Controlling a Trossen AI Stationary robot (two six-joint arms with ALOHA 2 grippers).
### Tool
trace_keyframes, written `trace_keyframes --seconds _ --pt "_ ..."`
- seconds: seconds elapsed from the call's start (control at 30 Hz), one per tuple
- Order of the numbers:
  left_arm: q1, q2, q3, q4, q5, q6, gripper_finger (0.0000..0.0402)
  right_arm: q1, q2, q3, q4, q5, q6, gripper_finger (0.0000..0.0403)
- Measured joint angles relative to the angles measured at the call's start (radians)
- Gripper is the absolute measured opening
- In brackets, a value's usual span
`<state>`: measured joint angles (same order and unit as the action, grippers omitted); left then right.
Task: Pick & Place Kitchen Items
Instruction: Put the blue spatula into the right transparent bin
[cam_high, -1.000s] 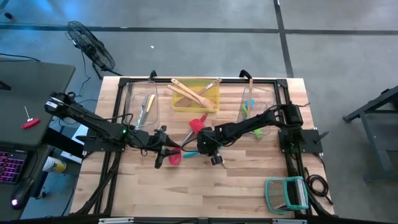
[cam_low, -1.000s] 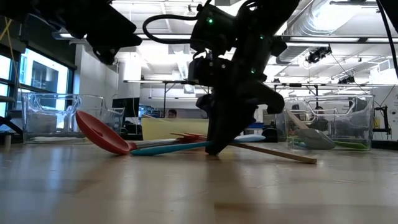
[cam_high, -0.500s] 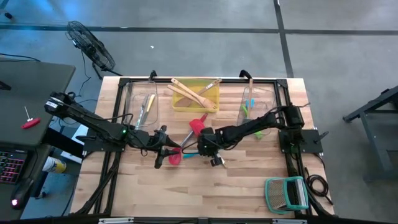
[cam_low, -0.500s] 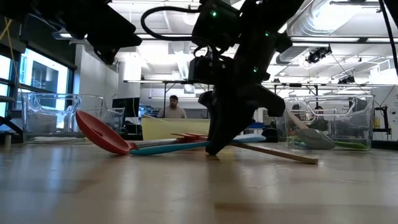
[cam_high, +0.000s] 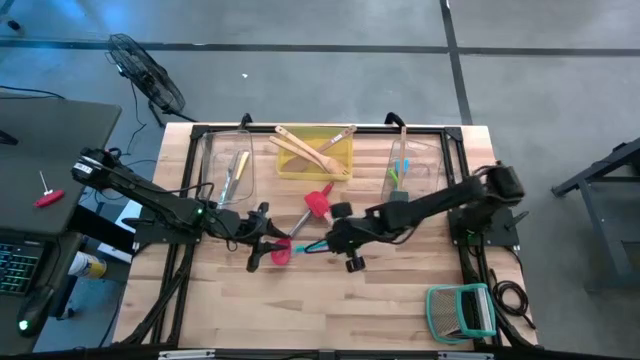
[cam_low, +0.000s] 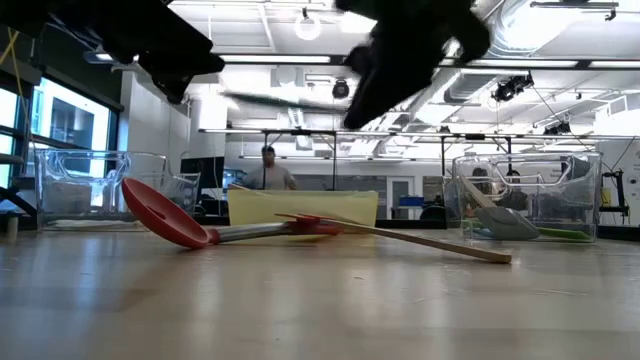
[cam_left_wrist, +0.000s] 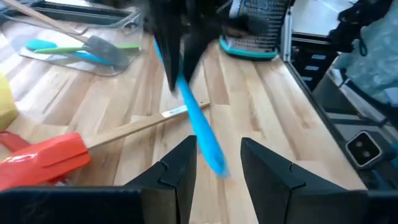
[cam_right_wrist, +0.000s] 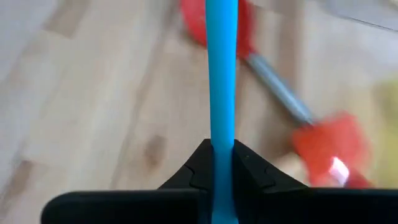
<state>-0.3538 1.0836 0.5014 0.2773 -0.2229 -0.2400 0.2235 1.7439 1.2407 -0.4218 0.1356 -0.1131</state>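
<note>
Blue spatula (cam_right_wrist: 222, 74) is off the table, pinched tight in right gripper (cam_right_wrist: 221, 163) above mid-table. Red ladle (cam_low: 165, 214) and red spatula (cam_high: 318, 201) lie below. Left gripper (cam_left_wrist: 217, 165) hangs partly open, empty, just beside the ladle.

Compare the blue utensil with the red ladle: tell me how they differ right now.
The blue utensil is clamped in the right gripper and lifted off the table; the red ladle lies on the wood, held by nothing. The blue utensil is one colour as far as it shows; the red ladle has a grey handle. Both are long-handled.
</note>
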Motion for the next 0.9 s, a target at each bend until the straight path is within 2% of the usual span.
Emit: trace_keyframes --seconds 0.13,0.27,0.4,0.5,0.63,0.7,0.8,0.9 --pt "0.000 -0.002 0.000 0.004 0.005 0.024 0.0122 0.036 -0.113 0.000 -0.098 0.167 0.097 0.0020" --pt "0.000 -0.002 0.000 0.001 0.000 0.090 0.0122 0.054 -0.244 0.002 -0.195 0.378 0.267 0.0020" --pt "0.000 -0.002 0.000 -0.011 -0.012 0.147 0.0122 0.042 -0.359 0.002 -0.352 0.601 0.492 0.0020" --pt "0.000 -0.002 0.001 -0.012 -0.023 0.146 0.0122 0.005 -0.436 0.002 -0.512 0.708 0.728 0.0020" --pt "0.000 -0.002 0.014 -0.024 -0.023 0.067 0.0122 -0.063 -0.491 0.002 -0.772 0.782 1.050 0.0020" --pt "0.000 -0.002 0.014 -0.029 -0.020 0.044 0.0122 -0.104 -0.497 0.002 -0.891 0.784 1.184 0.0020" --pt "0.000 -0.002 0.014 -0.059 -0.003 0.022 0.0122 -0.165 -0.493 0.002 -1.009 0.753 1.319 0.0020" --pt "0.000 -0.002 0.014 -0.102 -0.002 0.013 0.0122 -0.218 -0.482 -0.004 -1.028 0.684 1.376 0.0020"
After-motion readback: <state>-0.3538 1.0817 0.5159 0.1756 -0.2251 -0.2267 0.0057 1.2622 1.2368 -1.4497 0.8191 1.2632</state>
